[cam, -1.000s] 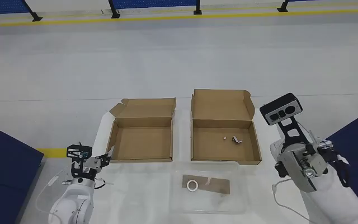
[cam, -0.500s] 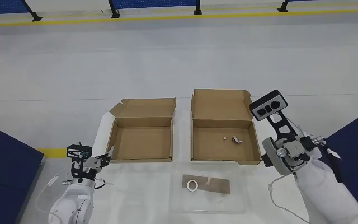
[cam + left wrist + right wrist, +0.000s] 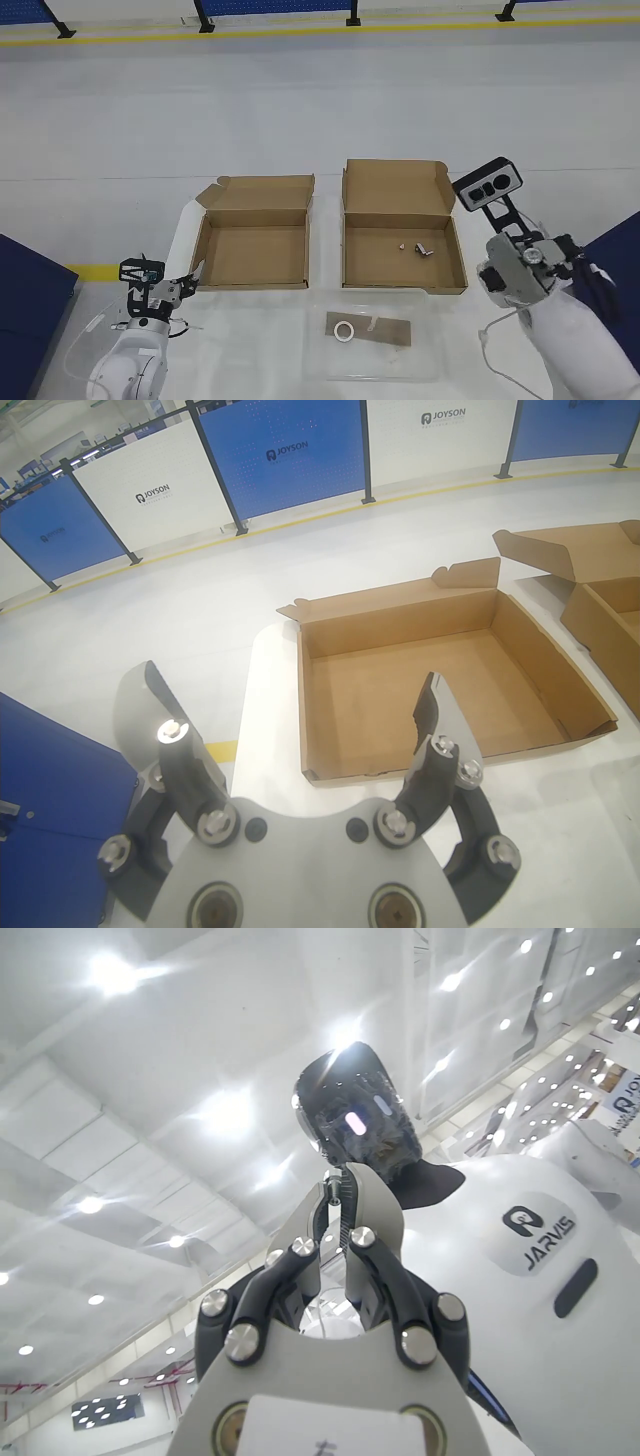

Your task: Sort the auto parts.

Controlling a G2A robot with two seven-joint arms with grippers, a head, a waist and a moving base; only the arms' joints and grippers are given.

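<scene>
A white bench (image 3: pixel 250 320) on a pale factory floor carries a left box (image 3: pixel 255 255) and a right box (image 3: pixel 380 255), both open, along its far edge, and a clear tray (image 3: pixel 315 350) at its near edge. By the right edge, the right gripper (image 3: pixel 340 1178) points upward, its fingers pinching a small threaded screw (image 3: pixel 332 1187) at their tips. The screw probably belongs with the small parts (image 3: pixel 418 247) in the right box. Lowering it inside the walls before release should stop it bouncing out. Near the left edge, the left gripper (image 3: pixel 290 680) has its fingers spread. The boxed parts are too small to identify.
</scene>
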